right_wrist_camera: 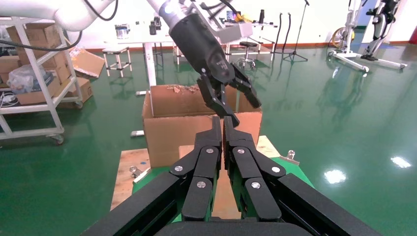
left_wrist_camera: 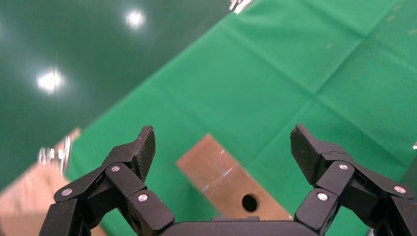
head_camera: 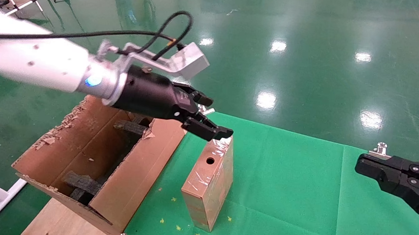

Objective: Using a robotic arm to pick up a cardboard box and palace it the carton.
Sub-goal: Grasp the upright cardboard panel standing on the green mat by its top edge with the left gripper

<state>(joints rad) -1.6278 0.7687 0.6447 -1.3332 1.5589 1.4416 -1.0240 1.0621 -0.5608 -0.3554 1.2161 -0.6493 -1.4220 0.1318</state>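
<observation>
The small taped cardboard box [head_camera: 208, 180] stands on the green cloth, its top face with the round hole turned up. My left gripper [head_camera: 217, 117] on the white robotic arm hovers open just above the box's far end, touching nothing. In the left wrist view the box [left_wrist_camera: 231, 182] lies below and between the spread fingers of that gripper [left_wrist_camera: 223, 135]. The large torn carton [head_camera: 96, 157], with black foam blocks inside, stands beside the box on its left. My right gripper [head_camera: 361, 166] is parked at the right edge, shut and empty [right_wrist_camera: 223, 120].
A green cloth [head_camera: 299, 197] covers the table, and a wooden board [head_camera: 58, 221] lies under the carton. A metal clamp [head_camera: 380, 149] holds the cloth's far edge near the right gripper. Shelving with boxes [right_wrist_camera: 29, 73] stands farther off on the glossy green floor.
</observation>
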